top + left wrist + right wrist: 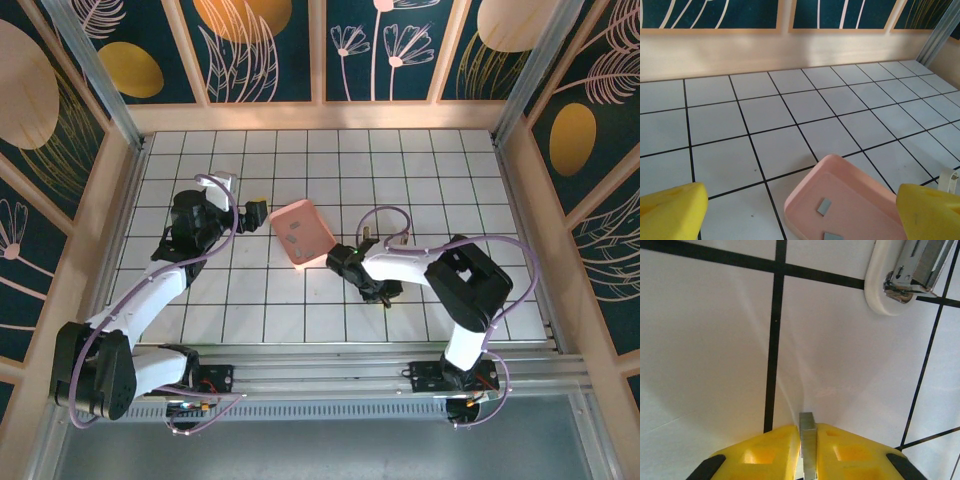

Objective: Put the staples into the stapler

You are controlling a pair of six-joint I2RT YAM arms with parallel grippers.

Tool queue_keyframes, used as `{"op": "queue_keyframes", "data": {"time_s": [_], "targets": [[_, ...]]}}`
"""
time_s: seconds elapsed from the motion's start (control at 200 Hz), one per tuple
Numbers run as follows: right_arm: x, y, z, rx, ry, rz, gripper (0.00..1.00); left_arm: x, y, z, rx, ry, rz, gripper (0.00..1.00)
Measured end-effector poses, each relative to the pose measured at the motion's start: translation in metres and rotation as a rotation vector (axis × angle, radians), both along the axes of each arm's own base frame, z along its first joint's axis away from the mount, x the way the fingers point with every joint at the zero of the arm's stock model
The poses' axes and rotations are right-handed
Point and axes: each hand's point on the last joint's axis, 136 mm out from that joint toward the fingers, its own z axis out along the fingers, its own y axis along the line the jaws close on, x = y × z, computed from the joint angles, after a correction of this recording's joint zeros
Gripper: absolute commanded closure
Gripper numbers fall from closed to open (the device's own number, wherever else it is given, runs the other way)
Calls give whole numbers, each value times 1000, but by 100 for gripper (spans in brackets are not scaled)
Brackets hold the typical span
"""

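My right gripper [807,432] pinches a thin grey strip of staples [807,440] upright between its yellow fingers [770,450], just above the white tiles. Beyond and to the right lies the stapler [900,275], whitish with its metal channel showing. In the top view the right gripper [340,258] sits just right of the pink tray [312,222]. My left gripper [255,212] hovers open at the tray's left side. Between its wide-apart yellow fingers [675,210] I see the tray rim [805,192] with two loose staples strips [824,206] inside.
White gridded tiles cover the table [420,170]. Low wooden walls and aluminium posts [100,80] close it in at the back and sides. The right arm's purple cable [400,222] loops over the tiles beside its wrist.
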Motion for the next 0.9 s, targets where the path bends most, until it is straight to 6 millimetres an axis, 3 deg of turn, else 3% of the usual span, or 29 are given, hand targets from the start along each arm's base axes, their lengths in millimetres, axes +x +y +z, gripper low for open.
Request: {"op": "queue_keyframes", "data": {"time_s": [0.355, 0.901], "targets": [[-2, 6, 0, 5, 2, 29, 78, 0, 0, 0, 0, 0, 0, 4], [-4, 42, 4, 111, -4, 59, 75, 0, 0, 1, 0, -2, 0, 4]]}}
